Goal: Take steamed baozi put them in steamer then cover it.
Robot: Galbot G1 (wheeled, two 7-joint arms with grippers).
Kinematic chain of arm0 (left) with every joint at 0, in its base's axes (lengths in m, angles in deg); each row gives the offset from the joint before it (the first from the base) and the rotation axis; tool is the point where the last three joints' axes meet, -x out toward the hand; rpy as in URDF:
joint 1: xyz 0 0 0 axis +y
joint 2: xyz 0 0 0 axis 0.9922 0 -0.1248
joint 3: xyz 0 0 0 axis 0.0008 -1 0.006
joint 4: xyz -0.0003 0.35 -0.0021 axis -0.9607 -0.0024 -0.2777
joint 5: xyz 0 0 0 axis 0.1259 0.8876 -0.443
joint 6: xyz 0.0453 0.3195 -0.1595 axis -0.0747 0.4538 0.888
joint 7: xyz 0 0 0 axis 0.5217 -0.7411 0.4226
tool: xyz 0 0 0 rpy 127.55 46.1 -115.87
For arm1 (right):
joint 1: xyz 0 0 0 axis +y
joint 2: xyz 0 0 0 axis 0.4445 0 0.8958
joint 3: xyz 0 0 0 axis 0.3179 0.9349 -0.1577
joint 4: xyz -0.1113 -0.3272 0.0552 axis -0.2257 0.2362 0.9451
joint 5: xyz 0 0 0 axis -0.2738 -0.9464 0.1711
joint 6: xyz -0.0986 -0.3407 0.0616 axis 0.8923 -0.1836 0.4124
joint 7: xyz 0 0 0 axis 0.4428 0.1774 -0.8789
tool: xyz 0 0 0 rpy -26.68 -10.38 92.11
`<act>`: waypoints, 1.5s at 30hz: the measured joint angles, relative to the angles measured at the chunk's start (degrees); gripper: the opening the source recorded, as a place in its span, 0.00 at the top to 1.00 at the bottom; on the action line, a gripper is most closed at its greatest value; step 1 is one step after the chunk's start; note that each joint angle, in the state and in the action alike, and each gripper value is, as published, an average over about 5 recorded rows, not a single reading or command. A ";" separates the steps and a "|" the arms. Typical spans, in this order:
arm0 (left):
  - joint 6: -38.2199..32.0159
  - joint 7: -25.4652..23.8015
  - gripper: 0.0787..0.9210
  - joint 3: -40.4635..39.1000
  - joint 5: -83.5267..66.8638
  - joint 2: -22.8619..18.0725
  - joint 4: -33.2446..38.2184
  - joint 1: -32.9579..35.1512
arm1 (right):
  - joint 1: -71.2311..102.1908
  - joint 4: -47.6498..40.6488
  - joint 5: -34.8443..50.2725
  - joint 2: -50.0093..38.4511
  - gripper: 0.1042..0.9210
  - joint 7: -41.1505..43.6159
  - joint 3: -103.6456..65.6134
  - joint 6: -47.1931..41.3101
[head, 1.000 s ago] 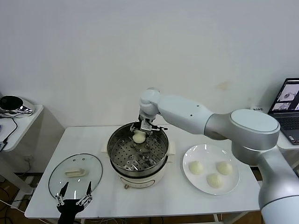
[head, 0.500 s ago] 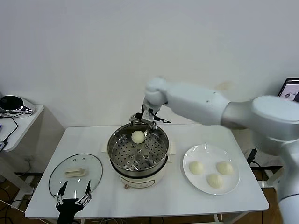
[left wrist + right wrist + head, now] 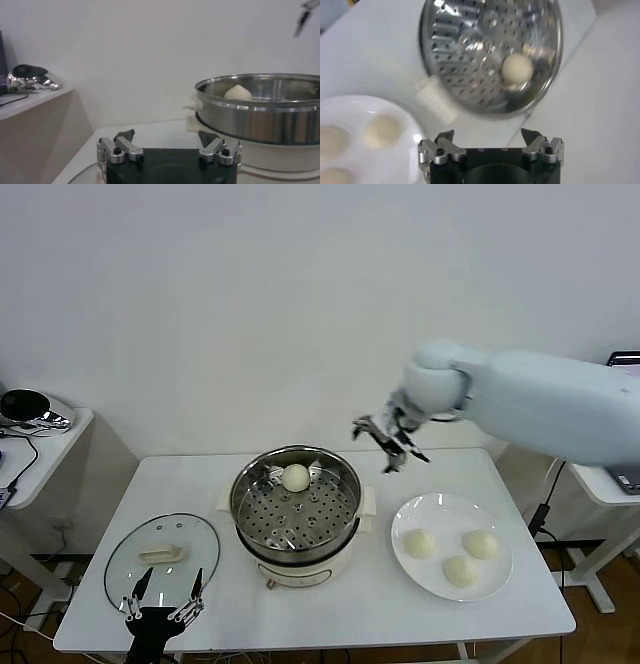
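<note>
R pincer (image 3: 390, 446) now off steamer (image 3: 296, 506), empty

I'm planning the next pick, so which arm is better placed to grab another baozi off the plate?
The right. Its open gripper hangs empty between the steamer and the plate holding three baozi; the left gripper sits by the lid.

White table (image 3: 200, 484) is the landmark, set against a plain white wall (image 3: 250, 304). White plate (image 3: 497, 578) lies on the table's right part, near the front edge. Left of the table, a higher white side shelf (image 3: 55, 439) holds a black and chrome device (image 3: 30, 408); a dark cable (image 3: 22, 459) hangs off it. Right of the table, another white desk edge (image 3: 610, 484) carries a laptop (image 3: 625, 360), mostly hidden.
</note>
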 measured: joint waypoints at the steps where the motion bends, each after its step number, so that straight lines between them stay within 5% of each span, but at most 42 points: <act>1: 0.01 -0.01 0.12 -0.01 0.12 -0.05 0.10 0.09 | 1.06 0.58 -0.31 -1.50 0.12 -0.03 -0.55 -0.76; 18: 0.75 -0.39 0.12 0.52 1.16 -0.86 0.96 1.05 | 26.87 0.80 -9.01 -11.87 0.12 1.14 -16.10 -4.43; 45: 0.65 -0.46 0.12 1.36 1.18 -1.26 -0.45 0.88 | 39.28 -15.19 -15.64 1.21 0.12 2.03 -23.89 -0.87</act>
